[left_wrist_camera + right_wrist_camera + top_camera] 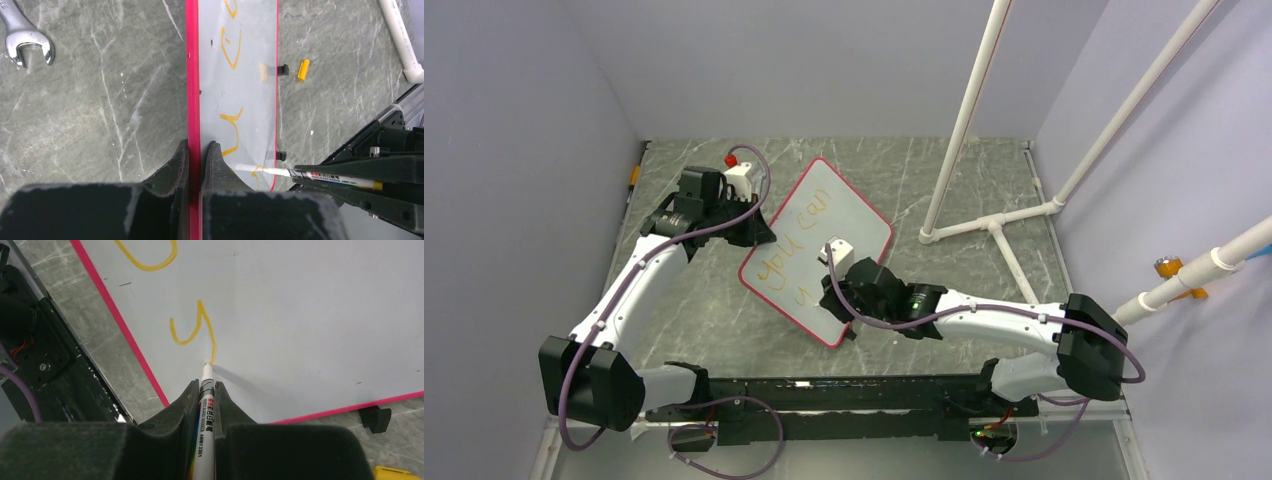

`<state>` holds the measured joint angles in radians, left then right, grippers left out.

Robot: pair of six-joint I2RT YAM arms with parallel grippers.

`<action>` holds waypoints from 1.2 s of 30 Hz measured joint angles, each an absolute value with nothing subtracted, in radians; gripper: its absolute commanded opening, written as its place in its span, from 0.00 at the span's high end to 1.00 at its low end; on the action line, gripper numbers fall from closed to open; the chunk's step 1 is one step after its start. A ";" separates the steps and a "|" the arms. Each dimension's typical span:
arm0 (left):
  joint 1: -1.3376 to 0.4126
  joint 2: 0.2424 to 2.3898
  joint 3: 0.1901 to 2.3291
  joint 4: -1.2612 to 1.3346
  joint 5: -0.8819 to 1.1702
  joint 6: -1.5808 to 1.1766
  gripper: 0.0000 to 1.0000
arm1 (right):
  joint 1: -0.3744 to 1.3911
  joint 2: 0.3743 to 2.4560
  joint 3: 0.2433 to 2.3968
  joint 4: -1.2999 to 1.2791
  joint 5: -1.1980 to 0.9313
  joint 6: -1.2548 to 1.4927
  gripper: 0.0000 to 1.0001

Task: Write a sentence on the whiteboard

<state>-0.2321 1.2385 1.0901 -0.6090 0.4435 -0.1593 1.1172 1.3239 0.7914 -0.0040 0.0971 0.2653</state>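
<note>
A large flat whiteboard (852, 212) with rounded corners and a thin red-pink frame sits diagonally in the middle of a grey marbled table (694, 300), one corner pointing away from the robot. Small black clips (283, 69) sit on its edge. On the white surface is an unfinished sentence (790, 242) in thin orange handwriting: a first line reading "you can", and below it a lone letter "y" (196, 330) with a long tail. The left gripper (196, 150) is closed narrowly on the board's red frame along its left edge, one finger on each side of it. The right gripper (207, 390) is over the board's near corner, closed around a white marker (205, 415) with a printed label. The marker's tip touches the board right at the end of the "y" tail. Off the board, a small orange cap (303, 70) lies on the table just beside one clip. A steel open-ended wrench (27, 37) lies well apart on the other side. A white pipe frame (984, 120) stands at the far right of the table.
</note>
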 measured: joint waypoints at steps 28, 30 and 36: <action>-0.233 1.238 1.090 -0.602 0.448 -0.162 1.00 | 1.151 1.225 0.982 -0.088 0.170 0.274 1.00; -0.233 1.238 1.090 -0.603 0.447 -0.162 1.00 | 1.130 1.240 0.979 -0.088 0.179 0.283 1.00; -0.233 1.238 1.090 -0.603 0.447 -0.162 1.00 | 1.082 1.298 0.953 -0.088 0.177 0.299 1.00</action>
<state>-0.2325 1.2381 1.0901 -0.6025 0.4473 -0.1623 1.0824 1.2984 0.9531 -0.0879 0.1772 0.2985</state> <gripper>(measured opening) 0.088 0.132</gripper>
